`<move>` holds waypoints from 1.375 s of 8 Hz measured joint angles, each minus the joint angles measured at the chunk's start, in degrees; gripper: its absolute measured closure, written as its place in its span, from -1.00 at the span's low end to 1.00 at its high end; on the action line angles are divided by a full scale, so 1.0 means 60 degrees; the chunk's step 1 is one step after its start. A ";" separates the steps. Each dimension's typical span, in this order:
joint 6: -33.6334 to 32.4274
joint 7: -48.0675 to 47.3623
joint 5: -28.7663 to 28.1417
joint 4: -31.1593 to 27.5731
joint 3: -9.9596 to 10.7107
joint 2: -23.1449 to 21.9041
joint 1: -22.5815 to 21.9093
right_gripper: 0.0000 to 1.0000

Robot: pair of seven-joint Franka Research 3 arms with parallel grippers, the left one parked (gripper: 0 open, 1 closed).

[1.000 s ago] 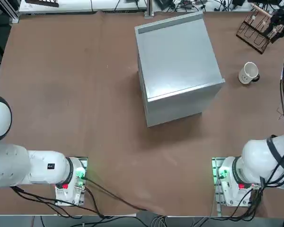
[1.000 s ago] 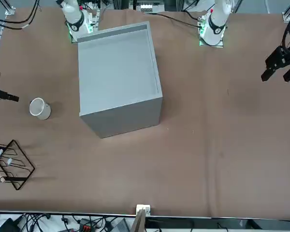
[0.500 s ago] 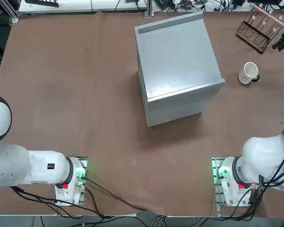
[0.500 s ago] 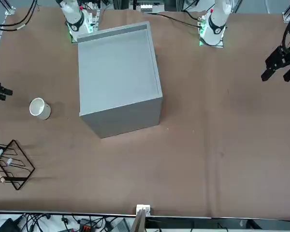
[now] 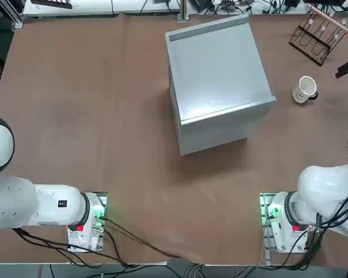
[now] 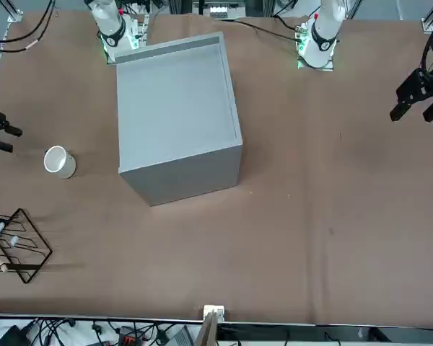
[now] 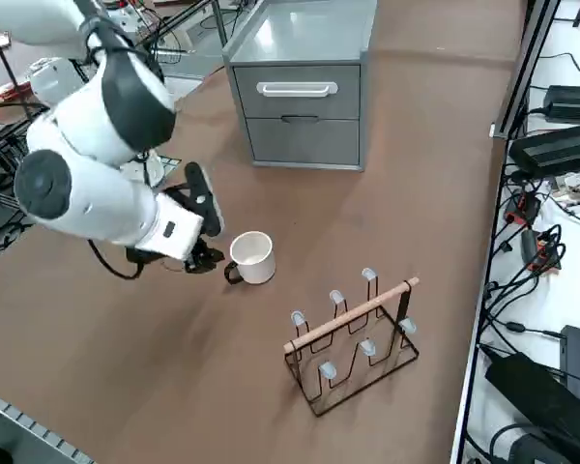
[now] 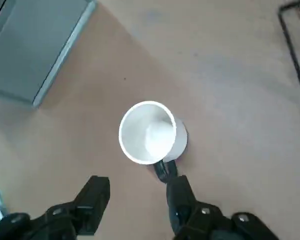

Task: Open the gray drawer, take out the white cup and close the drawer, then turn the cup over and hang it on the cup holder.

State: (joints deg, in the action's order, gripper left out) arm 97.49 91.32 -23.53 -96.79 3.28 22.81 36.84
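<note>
Brown counter [image 7: 387, 184], drawers shut. White cup [image 7: 252, 257] stands mouth-up just beside my right claw [image 7: 199, 235], handle pointing toward me. Claw released, empty, cup rim ahead of the fingertips [image 8: 96, 186].

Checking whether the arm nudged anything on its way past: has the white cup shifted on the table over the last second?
No. In the top view the white cup sits at the same spot beside the gray cabinet, untouched by the open right hand.
</note>
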 joint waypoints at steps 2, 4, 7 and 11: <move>0.0050 0.2114 -0.0038 -0.0040 -0.0006 0.0006 0.0106 -0.54; 0.0059 0.3259 -0.0375 -0.0205 -0.0006 0.0172 0.0253 -0.59; 0.0138 0.4405 -0.1167 -0.0602 -0.0008 0.0740 0.0654 -0.62; 0.0205 0.7386 -0.2910 -0.1328 -0.0001 0.1055 0.1709 -0.78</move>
State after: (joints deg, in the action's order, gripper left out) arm 98.72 135.64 -40.98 -104.76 3.27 29.14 47.10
